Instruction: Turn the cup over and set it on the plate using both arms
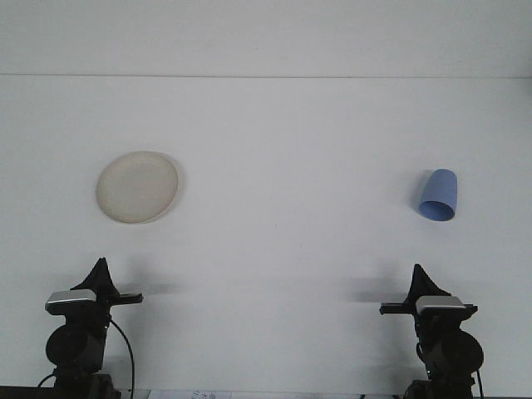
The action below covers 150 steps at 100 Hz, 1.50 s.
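A: Cup (438, 196), the blue one — where is it lying?

B: It is sitting on the white surface (291, 166), ahead of the right gripper (417, 274) and well apart from it, almost straight out from the tip and a touch to the right. It is looking tilted, its wide end turned toward the near edge and its narrow end pointing away.

A: And the plate (137, 187)?

B: The plate is resting flat on the same surface, ahead of the left gripper (101, 268) and slightly to its right, also well apart. It is a pale, cream-coloured round dish with nothing on it.

A: How are the cup and plate standing to each other?

B: They are lying far apart, the plate out from the left jaws and the cup out from the right jaws, with a wide bare stretch of surface between them.

A: What are the jaws doing?

B: Each gripper is showing only as a dark pointed shape at the near edge, tip pointing forward. Whether either pair of jaws is apart or together, I cannot tell from this view. Neither is touching the cup or the plate.

A: Anything else near the arms?

B: A black cable (125, 349) is hanging beside the left arm's base.
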### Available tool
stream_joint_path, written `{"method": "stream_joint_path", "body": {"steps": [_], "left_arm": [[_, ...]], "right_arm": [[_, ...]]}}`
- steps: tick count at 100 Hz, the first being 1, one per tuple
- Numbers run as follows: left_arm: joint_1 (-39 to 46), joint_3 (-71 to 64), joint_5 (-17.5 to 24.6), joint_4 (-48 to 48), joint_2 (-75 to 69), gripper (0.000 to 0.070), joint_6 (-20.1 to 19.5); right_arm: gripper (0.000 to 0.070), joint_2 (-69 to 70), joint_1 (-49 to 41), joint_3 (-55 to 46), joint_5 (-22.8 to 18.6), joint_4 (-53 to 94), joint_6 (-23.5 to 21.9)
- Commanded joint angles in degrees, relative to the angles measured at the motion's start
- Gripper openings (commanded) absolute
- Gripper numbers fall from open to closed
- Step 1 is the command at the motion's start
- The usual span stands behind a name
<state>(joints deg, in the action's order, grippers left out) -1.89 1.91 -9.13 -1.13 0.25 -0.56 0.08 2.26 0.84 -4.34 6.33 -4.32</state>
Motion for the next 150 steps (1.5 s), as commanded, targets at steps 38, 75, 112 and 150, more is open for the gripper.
{"method": "stream_joint_path", "body": {"steps": [38,75,112,150], "left_arm": [[0.1,-1.1,-0.3,-0.7,-0.1,0.0015,-0.3],[0.1,-1.1,-0.3,-0.7,-0.1,0.0015,-0.3],[0.1,-1.1,-0.3,-0.7,-0.1,0.0015,-0.3],[0.1,-1.1,-0.3,-0.7,-0.1,0.0015,-0.3]], "right_arm": [[0.0006,0.0,0.0,-0.1,-6.8,-0.8,-16.6],[0.0222,5.9,0.0,16.9,3.2,5.8,-16.1],[0.0520,33.9,0.0,32.6,15.0,13.0,-0.1],[0.0449,59.9,2.2,32.6,18.7,-3.5,2.5]]}}
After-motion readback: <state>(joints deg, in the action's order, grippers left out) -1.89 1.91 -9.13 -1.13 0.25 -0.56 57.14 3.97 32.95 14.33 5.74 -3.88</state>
